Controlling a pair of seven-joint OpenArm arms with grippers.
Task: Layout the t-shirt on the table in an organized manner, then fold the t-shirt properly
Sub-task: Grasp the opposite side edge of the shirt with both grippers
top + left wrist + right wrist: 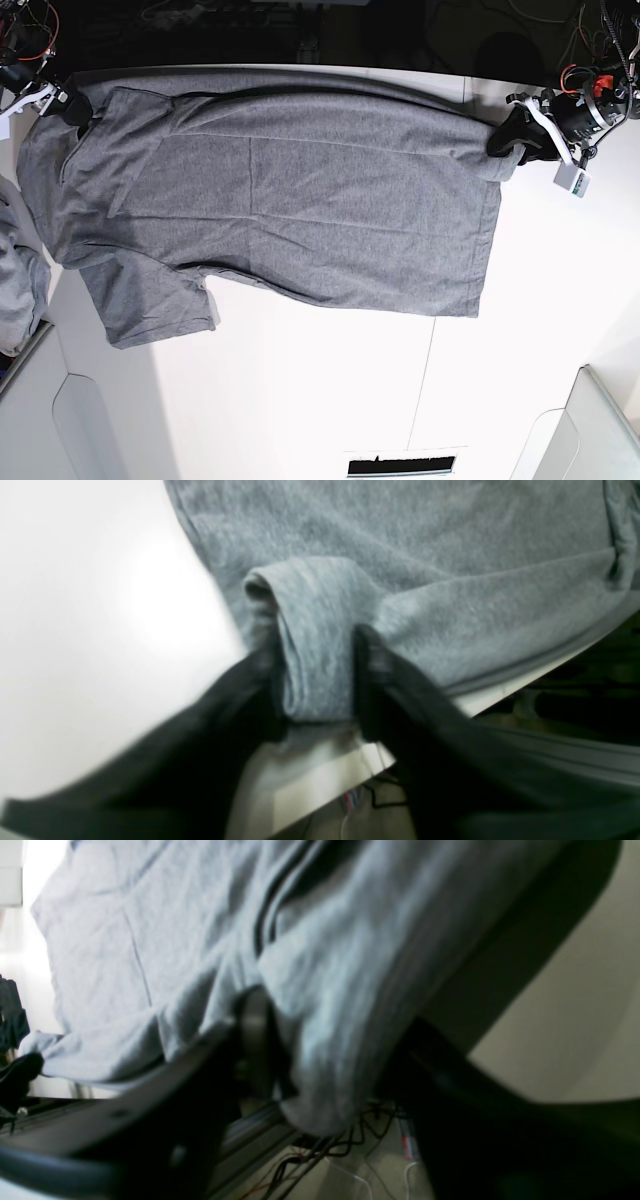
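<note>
The heather grey t-shirt (300,200) lies spread across the far half of the white table (330,390). Its hem is at the right and one sleeve (150,300) points toward the near side. My left gripper (505,140) is at the shirt's far right corner. In the left wrist view its fingers (370,655) are opening around a rolled fold of the t-shirt (320,630) right at the table's edge (320,790). My right gripper (70,105) is at the far left corner. In the right wrist view the right gripper (330,1030) is opening around a bunched wad of t-shirt (325,1015) that hangs over the edge.
A paler bunched cloth (15,280) sits at the left edge. Light grey bins stand at the near right (600,430) and near left (40,420). A thin seam line (425,380) crosses the tabletop. Cables (325,1145) hang below the far edge.
</note>
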